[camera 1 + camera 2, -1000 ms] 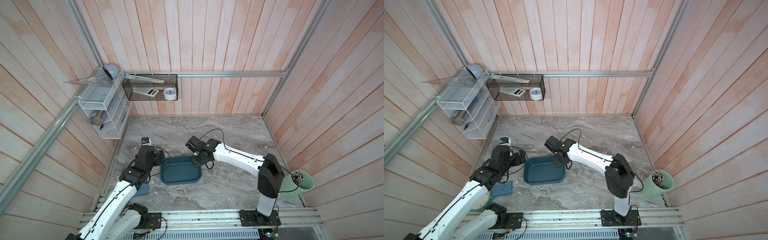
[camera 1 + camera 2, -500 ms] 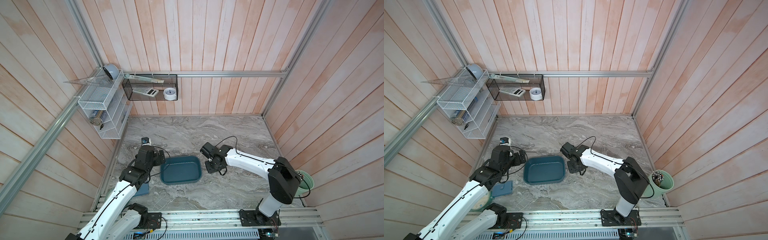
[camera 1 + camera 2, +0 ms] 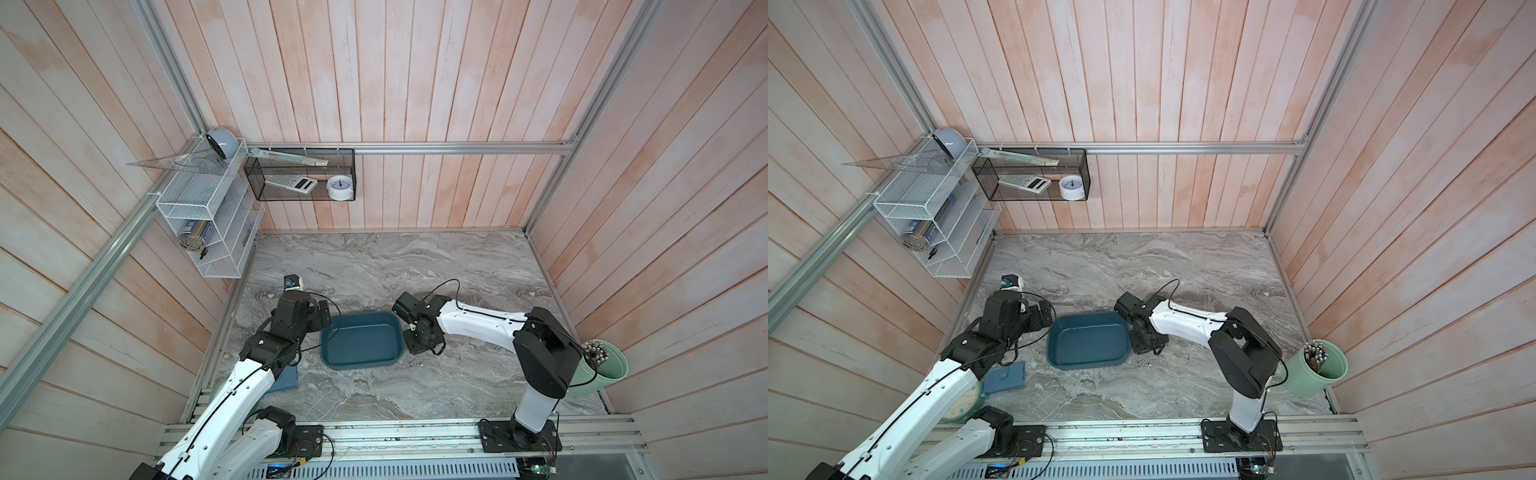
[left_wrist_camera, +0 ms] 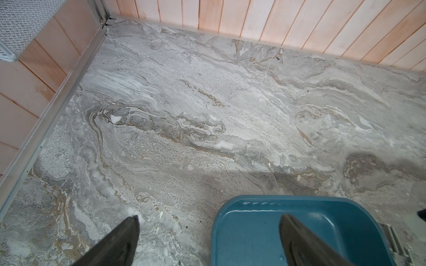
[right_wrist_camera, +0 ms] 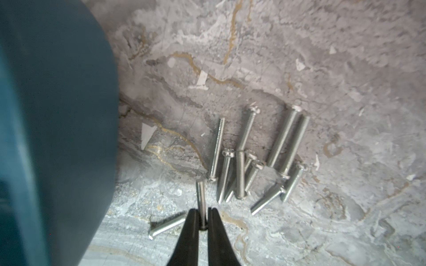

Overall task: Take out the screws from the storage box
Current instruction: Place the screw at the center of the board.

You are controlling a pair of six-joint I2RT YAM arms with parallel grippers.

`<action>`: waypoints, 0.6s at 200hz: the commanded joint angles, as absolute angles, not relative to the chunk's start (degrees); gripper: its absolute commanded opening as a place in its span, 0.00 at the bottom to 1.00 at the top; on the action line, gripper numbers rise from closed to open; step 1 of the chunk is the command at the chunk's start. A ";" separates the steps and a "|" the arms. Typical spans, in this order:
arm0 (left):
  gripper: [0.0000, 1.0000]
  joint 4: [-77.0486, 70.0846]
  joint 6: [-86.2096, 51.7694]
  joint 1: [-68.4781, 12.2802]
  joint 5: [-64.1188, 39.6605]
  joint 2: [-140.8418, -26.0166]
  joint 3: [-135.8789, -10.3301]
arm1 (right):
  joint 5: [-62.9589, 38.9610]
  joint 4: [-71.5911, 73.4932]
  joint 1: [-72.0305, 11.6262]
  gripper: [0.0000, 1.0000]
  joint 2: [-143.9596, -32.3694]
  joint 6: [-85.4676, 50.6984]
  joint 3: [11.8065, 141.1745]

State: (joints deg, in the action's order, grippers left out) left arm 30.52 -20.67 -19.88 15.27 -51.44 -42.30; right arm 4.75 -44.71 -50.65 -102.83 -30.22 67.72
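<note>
Right wrist: screw (image 5: 201,198) between fingertips (image 5: 192,222)

Grey marble-patterned tabletop (image 3: 415,270), wood-walled on three sides. Lying on it:
- one shallow dark teal plastic storage box (image 3: 357,345), centre-left
- a cluster of thin silver metal screws (image 5: 239,175), just beside the box's right end
- one flat blue rectangular pad (image 3: 1005,377), near-left corner
</note>
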 commanded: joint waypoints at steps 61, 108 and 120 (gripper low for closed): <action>1.00 30.63 -20.76 -19.61 15.30 -51.54 -43.40 | 2.36 -46.32 -51.72 0.16 -105.97 -29.89 68.00; 1.00 30.61 -20.66 -19.65 15.51 -51.55 -43.35 | 3.20 -48.58 -51.76 0.20 -105.20 -29.98 69.49; 1.00 30.63 -20.72 -19.69 15.56 -51.54 -43.42 | 3.73 -49.09 -51.75 0.23 -103.86 -29.98 70.11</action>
